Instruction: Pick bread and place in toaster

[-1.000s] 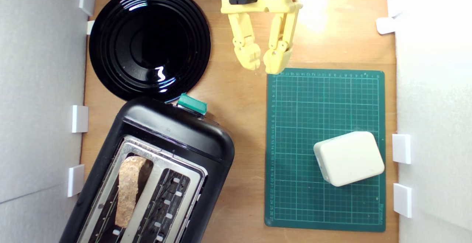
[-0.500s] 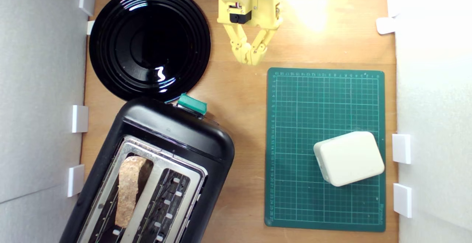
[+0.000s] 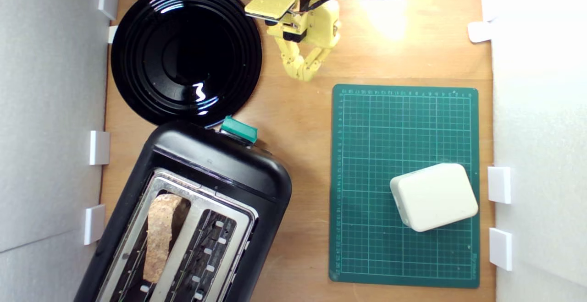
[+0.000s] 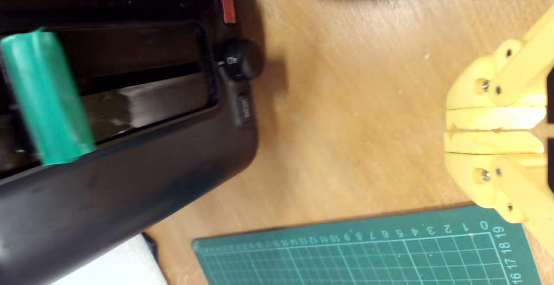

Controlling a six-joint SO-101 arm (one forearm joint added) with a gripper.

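Observation:
The bread (image 3: 159, 236), a tan holey slice with a brown crust, stands in one slot of the black toaster (image 3: 220, 164) at the exterior view's lower left. The slot beside it holds nothing. The toaster's teal lever knob (image 3: 238, 129) faces the plate; the wrist view shows the toaster (image 4: 130, 181) and that knob (image 4: 45, 99) from its end. My yellow gripper (image 3: 305, 74) hangs over bare wood at the top middle, well away from the toaster. Its fingers (image 4: 493, 118) are pressed together with nothing between them, so my gripper (image 4: 448, 130) is shut.
A round black plate (image 3: 137, 41) lies at the exterior view's upper left, touching the toaster's end. A green cutting mat (image 3: 367, 132) on the right carries a white rounded box (image 3: 433, 196). White foam walls with small white brackets line both sides.
The gripper went from open to shut, came down toward the table, and turned slightly toward the exterior view's left. The bread and toaster have not moved.

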